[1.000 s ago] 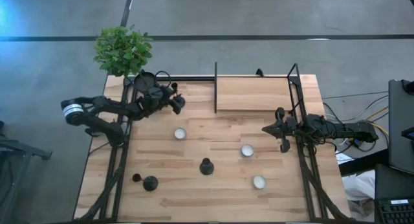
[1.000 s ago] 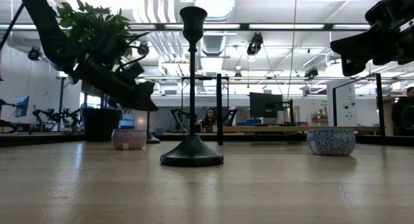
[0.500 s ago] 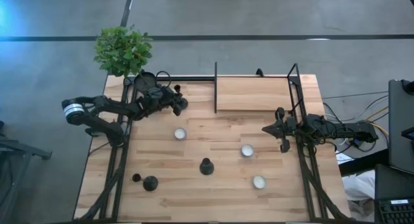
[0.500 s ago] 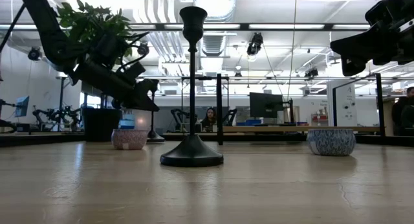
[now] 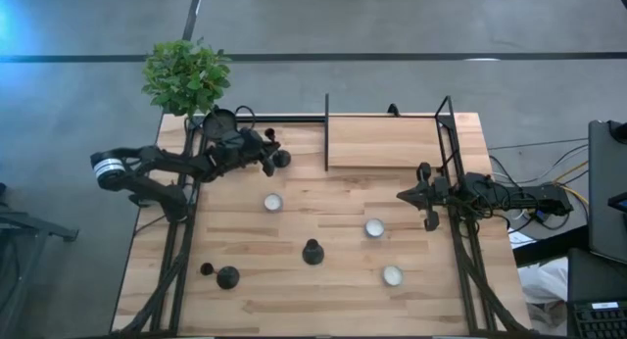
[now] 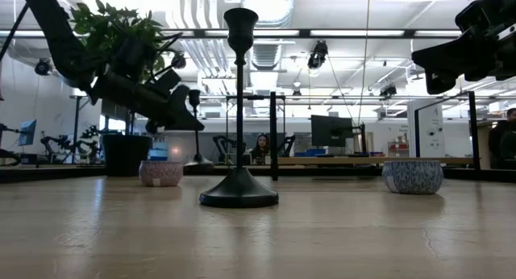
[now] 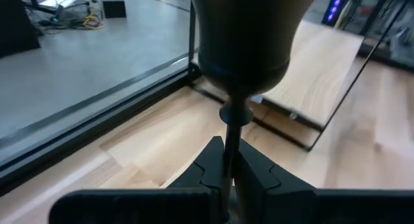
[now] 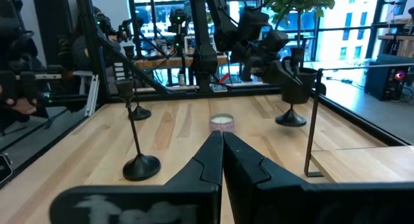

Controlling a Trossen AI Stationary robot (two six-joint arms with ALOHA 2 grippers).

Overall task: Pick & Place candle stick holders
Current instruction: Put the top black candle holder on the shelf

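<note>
Three black candlestick holders show. One stands upright on its round base mid-table point(image 5: 313, 251) and is the closest thing in the low view point(image 6: 239, 110). One stands at the near left point(image 5: 227, 276). My left gripper point(image 5: 266, 159) is shut on the third point(image 5: 281, 159) at the far left; its cup point(image 6: 194, 96) and base point(image 6: 197, 160) show in the low view. My right gripper point(image 5: 423, 197) is shut and empty above the table's right side, and also shows in its wrist view point(image 8: 222, 146). My left gripper pinches the holder's thin stem point(image 7: 228, 149) between its two fingers, just below the knob under the cup point(image 7: 246, 36). The fingers come from the table's left, slanting a little down, and lie across the stem. The holder stays upright, its base seemingly just clear of the table.
Three white candles in small bowls sit on the table point(image 5: 272, 202), point(image 5: 373, 227), point(image 5: 392, 275). A potted green plant point(image 5: 186, 76) stands at the far left corner. A raised wooden shelf point(image 5: 382, 143) with black posts fills the far right. People sit in the room behind.
My left gripper, shut on the holder's stem, has gone toward the table's right edge and a little up. The holder has gone with it, still upright; its base has risen and its cup now shows above the gripper in the low view.
</note>
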